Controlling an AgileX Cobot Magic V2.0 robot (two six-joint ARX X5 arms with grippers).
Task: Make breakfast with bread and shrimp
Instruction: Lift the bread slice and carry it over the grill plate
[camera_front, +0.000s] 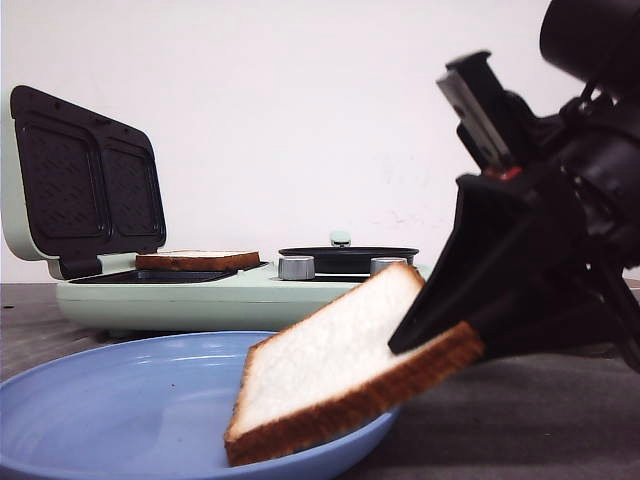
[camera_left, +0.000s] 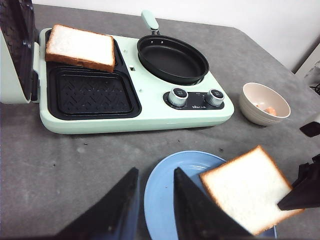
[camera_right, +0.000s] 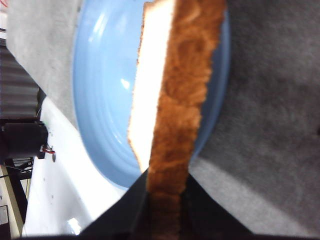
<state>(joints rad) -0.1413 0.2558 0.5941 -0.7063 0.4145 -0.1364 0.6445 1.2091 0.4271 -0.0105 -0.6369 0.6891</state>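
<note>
My right gripper (camera_front: 432, 338) is shut on one edge of a bread slice (camera_front: 340, 365), holding it tilted with its lower corner over the blue plate (camera_front: 100, 400). In the right wrist view the fingers (camera_right: 125, 210) clamp the brown crust of that bread (camera_right: 175, 100). A second bread slice (camera_left: 80, 46) lies on the far grill plate of the mint-green breakfast maker (camera_left: 135, 120). The shrimp (camera_left: 270, 110) are small orange pieces inside a beige bowl (camera_left: 252, 107). My left gripper (camera_left: 155, 200) hovers open and empty above the plate's rim (camera_left: 170, 190).
The maker's lid (camera_front: 85, 180) stands open at the left. The near grill plate (camera_left: 92, 92) is bare. A black pan (camera_left: 172, 57) sits on the maker's other half, with two knobs (camera_left: 177, 96) in front of it. The table is grey (camera_left: 60, 170).
</note>
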